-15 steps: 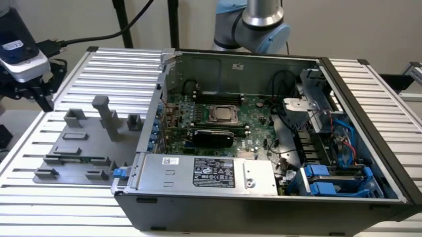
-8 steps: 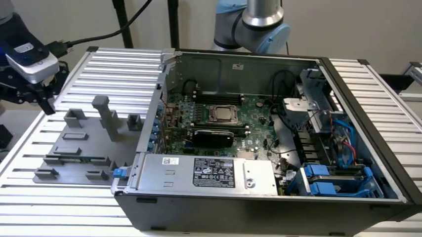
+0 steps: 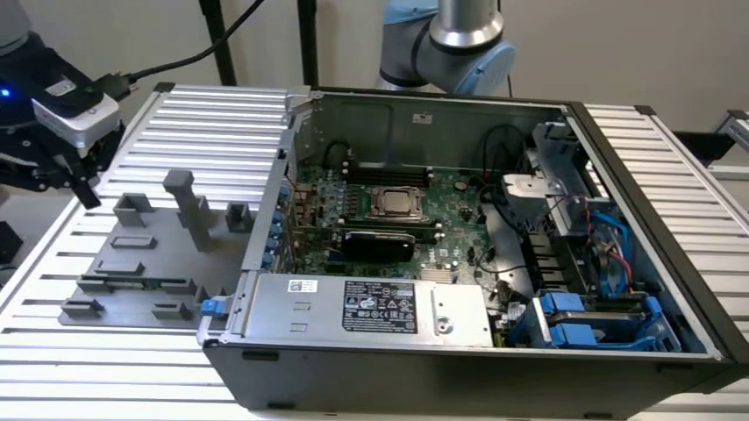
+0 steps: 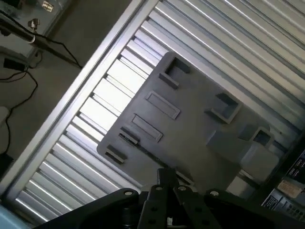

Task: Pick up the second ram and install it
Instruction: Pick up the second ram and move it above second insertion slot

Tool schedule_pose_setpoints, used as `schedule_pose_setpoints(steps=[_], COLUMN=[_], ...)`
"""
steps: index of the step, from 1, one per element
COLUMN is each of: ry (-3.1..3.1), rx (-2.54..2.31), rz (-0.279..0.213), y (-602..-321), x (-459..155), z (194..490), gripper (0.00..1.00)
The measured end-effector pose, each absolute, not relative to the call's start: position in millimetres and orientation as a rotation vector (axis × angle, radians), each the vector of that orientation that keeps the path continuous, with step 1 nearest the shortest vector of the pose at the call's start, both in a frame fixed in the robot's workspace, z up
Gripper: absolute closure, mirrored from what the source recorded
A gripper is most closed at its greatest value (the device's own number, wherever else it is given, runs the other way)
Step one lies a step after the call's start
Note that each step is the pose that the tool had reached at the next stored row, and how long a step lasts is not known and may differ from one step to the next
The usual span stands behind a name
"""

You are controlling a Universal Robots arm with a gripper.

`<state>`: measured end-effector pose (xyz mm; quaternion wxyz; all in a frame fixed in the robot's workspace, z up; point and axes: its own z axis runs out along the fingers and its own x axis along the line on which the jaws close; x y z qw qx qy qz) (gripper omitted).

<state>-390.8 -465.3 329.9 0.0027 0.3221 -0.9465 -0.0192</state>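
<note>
Ribbed aluminium counter [image 3: 70,368] [image 4: 228,38] runs under everything, with pale walls behind. Over its far corner at the exterior view's left hangs the gripper [image 3: 82,186] [image 4: 167,172], its fingers [image 4: 162,183] drawn narrow, the tips almost meeting. Below them lies the grey fixture plate [image 3: 146,294] [image 4: 190,129]. A thin dark strip stands on edge in the plate's long slot. It looks like the second ram [image 3: 135,283] [image 4: 145,150], though its colour and chips are too small to tell. The fingers hang above it, apart from it.

Low grey blocks [image 3: 82,309] sit around the strip. A tall post [image 3: 181,206] rises from the plate between the gripper and the open computer case [image 3: 468,386]. Inside the case lie the green motherboard [image 3: 451,189] with its processor socket [image 3: 395,203], a labelled power supply [image 3: 374,307], blue drive caddies [image 3: 574,320] and loose cables [image 3: 609,246]. An arm joint [image 3: 466,35] stands behind the case.
</note>
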Motion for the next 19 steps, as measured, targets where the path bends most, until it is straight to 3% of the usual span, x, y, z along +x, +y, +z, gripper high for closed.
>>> schedule_pose_setpoints(steps=[19], ry=[-2.749], rx=[1.505], rz=[-0.049], y=[-465.4], x=[-390.8], z=[318.1], gripper=[1.00])
